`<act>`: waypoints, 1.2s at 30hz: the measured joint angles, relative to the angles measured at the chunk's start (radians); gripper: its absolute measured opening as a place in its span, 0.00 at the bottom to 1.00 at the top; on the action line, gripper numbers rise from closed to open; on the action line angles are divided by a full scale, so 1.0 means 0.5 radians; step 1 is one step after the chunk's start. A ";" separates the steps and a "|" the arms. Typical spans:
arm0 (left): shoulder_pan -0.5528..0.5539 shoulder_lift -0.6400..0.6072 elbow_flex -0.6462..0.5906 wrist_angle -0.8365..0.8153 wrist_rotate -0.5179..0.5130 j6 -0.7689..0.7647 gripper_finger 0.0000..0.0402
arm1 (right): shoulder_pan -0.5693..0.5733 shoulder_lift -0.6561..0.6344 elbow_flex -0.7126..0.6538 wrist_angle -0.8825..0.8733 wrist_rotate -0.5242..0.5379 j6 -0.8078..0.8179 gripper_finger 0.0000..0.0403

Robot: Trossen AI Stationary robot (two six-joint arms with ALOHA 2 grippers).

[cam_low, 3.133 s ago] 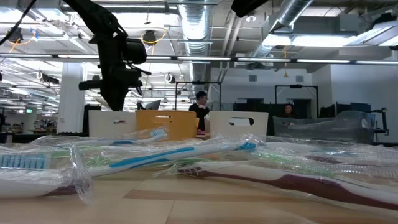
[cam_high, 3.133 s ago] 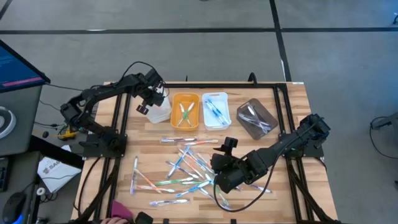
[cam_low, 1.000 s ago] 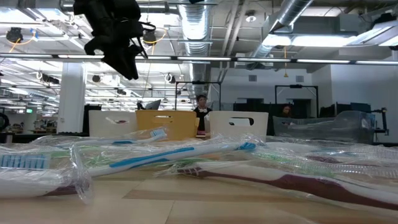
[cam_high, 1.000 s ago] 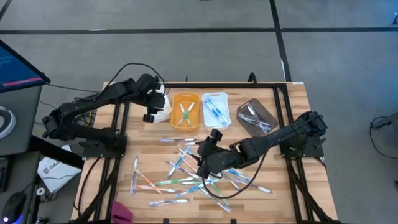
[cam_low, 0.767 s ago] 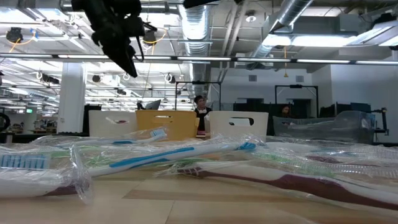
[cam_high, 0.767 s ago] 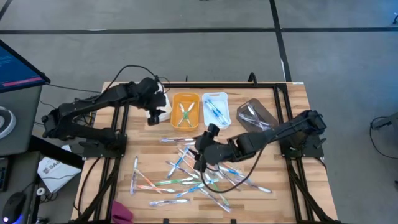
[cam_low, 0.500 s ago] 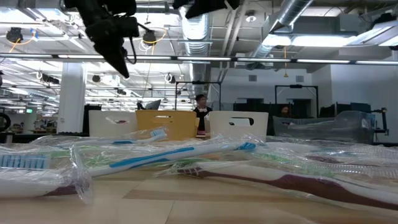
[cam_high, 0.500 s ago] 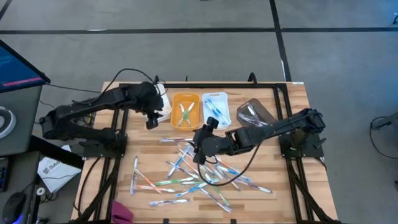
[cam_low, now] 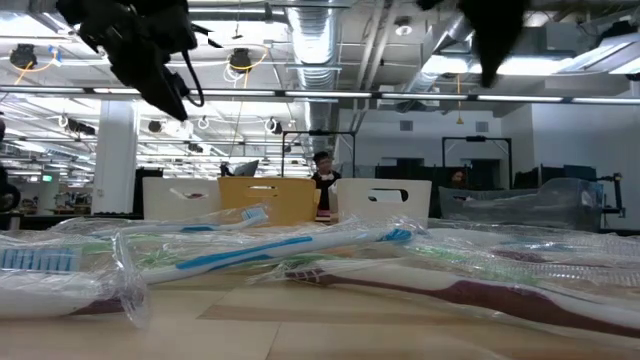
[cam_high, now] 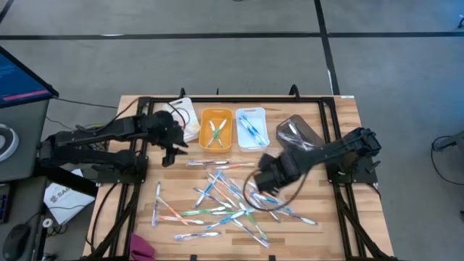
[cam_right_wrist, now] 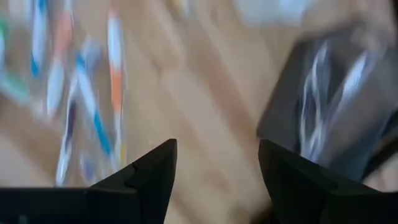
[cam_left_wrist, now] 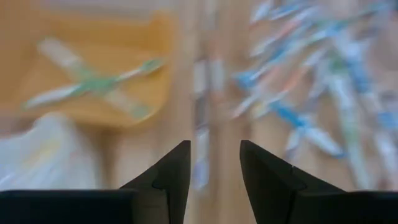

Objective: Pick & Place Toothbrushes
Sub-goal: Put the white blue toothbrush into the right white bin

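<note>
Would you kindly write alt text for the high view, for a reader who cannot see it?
Seen from above, loose toothbrushes lie scattered across a wooden table below a row of bins. The left gripper, open and empty, hovers beside the orange bin; the right gripper, also open and empty, hangs over the pile's right edge.

I count four bins at the far side of the table: one white point(cam_high: 187, 119); one orange point(cam_high: 215, 128); one pale blue point(cam_high: 251, 127); one grey point(cam_high: 299, 137); the orange bin holds two or three toothbrushes; the loose toothbrushes point(cam_high: 225, 199) on the wood number roughly twenty, too overlapped for an exact tally; I see two arms; two people stand in the room behind.
</note>
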 joint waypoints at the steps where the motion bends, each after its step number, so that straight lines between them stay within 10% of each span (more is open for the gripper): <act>1: -0.026 -0.024 -0.038 0.071 0.036 0.004 0.33 | 0.040 0.000 0.000 -0.057 -0.053 0.062 0.55; 8: -0.160 -0.124 -0.189 0.463 0.017 0.016 0.33 | 0.358 -0.094 0.002 -0.059 -0.012 -0.292 0.55; 19: -0.259 -0.126 -0.349 0.554 0.010 0.057 0.33 | 0.654 -0.588 -0.042 -0.047 0.669 -0.267 0.55; 29: -0.294 -0.126 -0.393 0.566 0.010 0.053 0.33 | 0.709 -1.266 -0.713 0.117 0.786 0.423 0.55; 36: -0.427 -0.126 -0.393 0.633 0.011 0.040 0.33 | 0.710 -1.356 -1.234 0.751 0.800 0.205 0.55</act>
